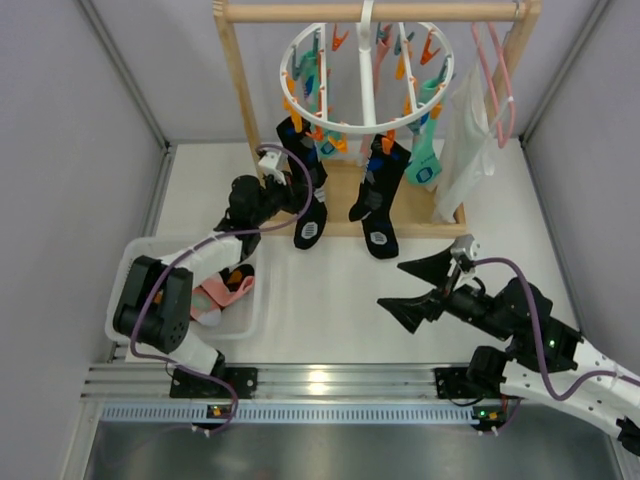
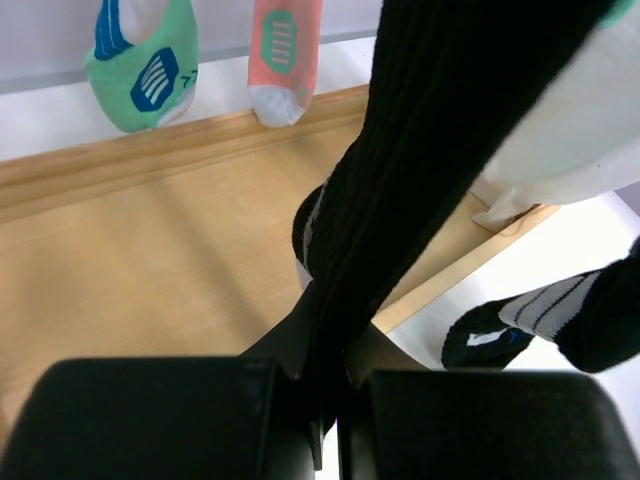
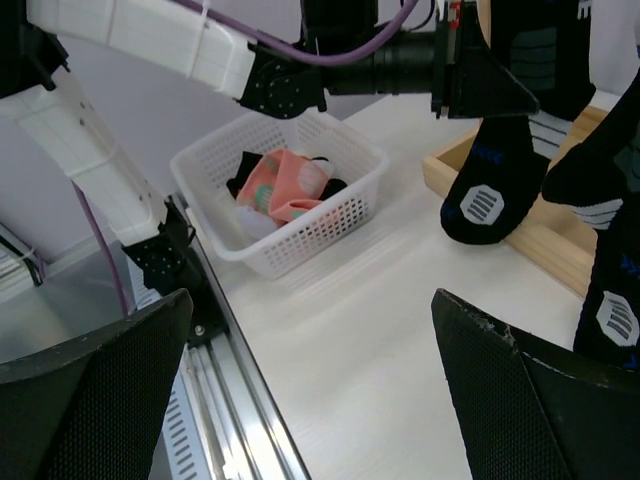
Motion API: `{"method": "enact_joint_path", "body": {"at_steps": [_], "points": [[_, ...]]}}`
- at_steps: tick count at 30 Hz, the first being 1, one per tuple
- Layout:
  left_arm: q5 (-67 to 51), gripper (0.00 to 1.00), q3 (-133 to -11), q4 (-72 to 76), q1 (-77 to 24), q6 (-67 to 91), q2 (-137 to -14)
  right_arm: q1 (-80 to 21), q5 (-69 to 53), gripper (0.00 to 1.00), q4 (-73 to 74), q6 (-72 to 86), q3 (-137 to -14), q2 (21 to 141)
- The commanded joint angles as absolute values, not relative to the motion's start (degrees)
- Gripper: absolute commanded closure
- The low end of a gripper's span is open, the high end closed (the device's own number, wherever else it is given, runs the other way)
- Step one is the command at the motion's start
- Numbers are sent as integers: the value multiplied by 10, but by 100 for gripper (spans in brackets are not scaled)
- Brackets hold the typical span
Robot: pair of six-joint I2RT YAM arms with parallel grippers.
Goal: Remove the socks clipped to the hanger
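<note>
From above, my left gripper is pinched shut on the leg of a black sock. That sock hangs from the left side of the white ring hanger, on the wooden rack at the table's far edge. A second black sock hangs at the centre of the ring, and a teal sock hangs to its right, beside the white cloth. The basket at the near left corner already holds pink socks. My right gripper hovers wide and empty over the near right part of the table.

Through my left wrist camera, the black ribbed fabric runs straight down between my closed fingers, above the rack's wooden base. A green sock and a salmon sock dangle beyond it.

Through my right wrist camera, both my fingers stand far apart with only bare table between them. The basket shows pink and dark fabric inside.

I judge the job as partly done: some socks are in the basket, but at least four are on the clips. The one in my grip has yet to be pulled free.
</note>
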State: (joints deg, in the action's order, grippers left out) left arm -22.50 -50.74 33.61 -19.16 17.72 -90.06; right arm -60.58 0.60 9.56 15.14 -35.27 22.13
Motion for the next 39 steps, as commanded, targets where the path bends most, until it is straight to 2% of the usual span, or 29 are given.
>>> {"method": "enact_joint_path", "body": {"at_steps": [1, 7, 8, 11, 16, 25, 30, 33, 39], "points": [[-142, 100, -476, 379, -229, 173, -835, -602, 17, 1, 34, 170, -371, 210], [47, 100, -433, 357, -336, 161, -740, -602, 79, 1, 80, 196, -432, 244], [104, 100, -437, 326, -354, 153, -734, -602, 100, 1, 96, 199, -444, 251], [168, 100, -465, 259, -445, 148, -716, -602, 124, 0, 121, 206, -491, 280], [309, 100, -517, 186, -544, 119, -721, -603, 173, 1, 147, 187, -573, 329], [599, 100, -622, 137, -728, -17, -815, -602, 309, 11, 289, 175, -791, 453], [656, 100, -695, 138, -780, -83, -896, -602, 337, 14, 376, 128, -946, 545], [666, 100, -725, 139, -797, -122, -940, -602, 358, 15, 459, 105, -1050, 654], [677, 100, -796, 139, -809, -194, -1019, -602, 452, 20, 534, 68, -1162, 784]]}}
